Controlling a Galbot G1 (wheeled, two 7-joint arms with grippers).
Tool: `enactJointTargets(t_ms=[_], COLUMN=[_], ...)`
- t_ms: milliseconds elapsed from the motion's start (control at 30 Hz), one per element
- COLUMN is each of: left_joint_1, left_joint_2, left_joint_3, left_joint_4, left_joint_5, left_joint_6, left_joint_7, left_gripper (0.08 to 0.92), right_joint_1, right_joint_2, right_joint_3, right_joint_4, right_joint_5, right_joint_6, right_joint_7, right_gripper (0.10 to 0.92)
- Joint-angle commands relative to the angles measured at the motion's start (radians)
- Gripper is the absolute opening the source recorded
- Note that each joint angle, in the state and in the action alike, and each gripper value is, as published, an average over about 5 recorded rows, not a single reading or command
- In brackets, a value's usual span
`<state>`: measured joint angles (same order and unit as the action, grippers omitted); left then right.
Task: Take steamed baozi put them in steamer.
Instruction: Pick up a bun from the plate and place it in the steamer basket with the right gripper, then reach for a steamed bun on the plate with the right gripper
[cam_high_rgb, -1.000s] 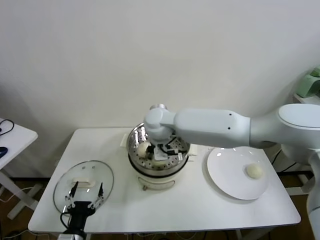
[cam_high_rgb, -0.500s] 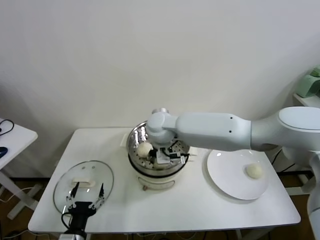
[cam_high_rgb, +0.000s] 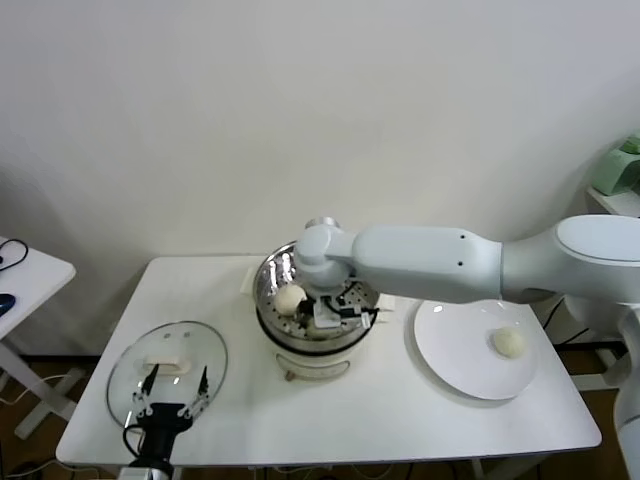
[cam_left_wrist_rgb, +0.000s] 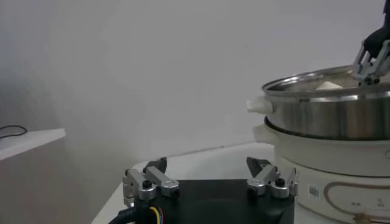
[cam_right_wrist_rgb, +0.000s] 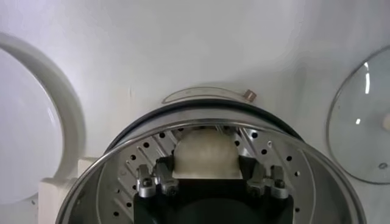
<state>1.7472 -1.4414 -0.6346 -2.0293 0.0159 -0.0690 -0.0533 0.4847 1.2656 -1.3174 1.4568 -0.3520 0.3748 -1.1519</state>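
The round shiny stainless-steel steamer basket stands on its white electric cooker base, near the middle of the white table. Its bottom is perforated with small holes. Inside it, a smooth cream-white dough bun lies on the side toward the robot's left. A second cream-white bun rests on the perforated bottom, near the front wall of the basket, and it looks round and domed. One more small cream-white bun lies alone on a plate, well apart from the steamer, on the robot's right.
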Motion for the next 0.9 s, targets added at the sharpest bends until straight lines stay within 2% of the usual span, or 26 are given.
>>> enactJointTargets(t_ms=[33,167,467,600,733,800,900], left_joint_1=[0.000,-0.002,-0.016,-0.026,-0.036,-0.040,-0.050], left_joint_2=[0.000,0.000,0.001,0.004,0.009,0.017,0.028], left_joint_3=[0.000,0.000,0.002,0.002,0.000,-0.001,-0.002], left_joint_4=[0.000,0.000,-0.005,-0.003,-0.001,-0.001,-0.002], left_joint_5=[0.000,0.000,-0.001,-0.004,-0.021,-0.038,-0.054], left_joint_6=[-0.001,0.000,0.009,0.012,0.018,0.022,0.024], left_joint_7=[0.000,-0.001,-0.001,-0.001,-0.004,-0.004,-0.002], left_gripper=[0.823,0.823,0.823,0.823,0.823,0.823,0.823], right_joint_1=[0.002,0.004,0.061,0.126,0.200,0.233,0.292], right_joint_2=[-0.001,-0.005,-0.042,-0.095,-0.182,-0.237,-0.344], right_joint_3=[0.000,0.001,0.039,0.074,0.091,0.076,-0.012], right_joint_4=[0.000,0.001,0.012,0.025,0.027,0.003,-0.043], right_joint_5=[0.002,0.005,0.017,0.030,0.049,0.104,0.342], right_joint_6=[0.004,0.012,0.072,0.099,0.059,-0.004,-0.182], right_joint_7=[0.006,0.003,-0.013,-0.022,-0.031,-0.034,-0.022], right_gripper=[0.743,0.812,0.823,0.823,0.823,0.823,0.823])
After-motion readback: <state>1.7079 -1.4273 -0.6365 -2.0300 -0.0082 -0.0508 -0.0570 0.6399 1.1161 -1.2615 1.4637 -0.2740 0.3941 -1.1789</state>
